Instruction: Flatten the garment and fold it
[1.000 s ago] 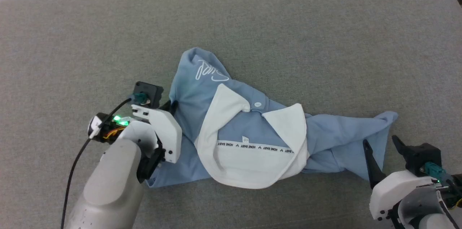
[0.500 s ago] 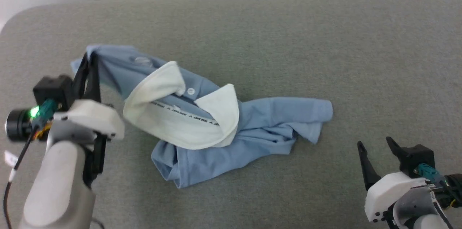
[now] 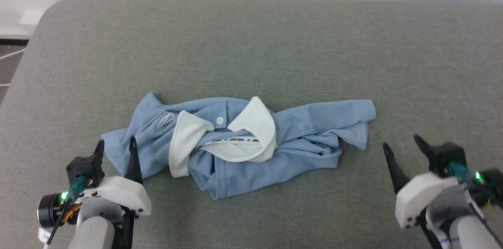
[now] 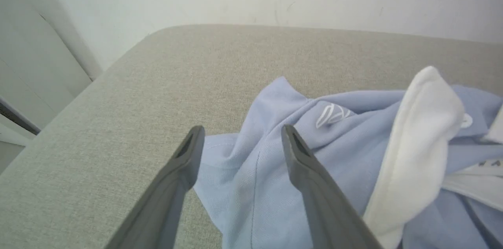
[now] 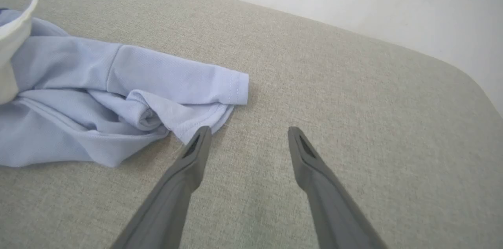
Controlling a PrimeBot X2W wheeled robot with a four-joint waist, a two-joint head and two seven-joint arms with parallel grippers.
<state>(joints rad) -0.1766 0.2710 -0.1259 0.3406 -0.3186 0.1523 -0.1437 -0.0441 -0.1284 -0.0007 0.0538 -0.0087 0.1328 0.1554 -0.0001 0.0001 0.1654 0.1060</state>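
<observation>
Crumpled garment (image 3: 290, 151) lies centred on grey cushion (image 3: 251, 44), both grippers empty.
Head view: left gripper (image 3: 117, 141) at 8 o'clock, right gripper (image 3: 401, 141) at 4 o'clock, both spread wide. Left wrist view: jaws straddle the shirt's edge. Right wrist view: sleeve cuff (image 5: 235, 88) at 11 o'clock. Flattening stage; next probably means gripping opposite ends.

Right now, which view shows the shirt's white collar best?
Head view: the collar shows from above, both flaps, with the button and lettered neck tape. The left wrist view shows one flap side-on; the right wrist view catches a white corner at its left edge.
</observation>
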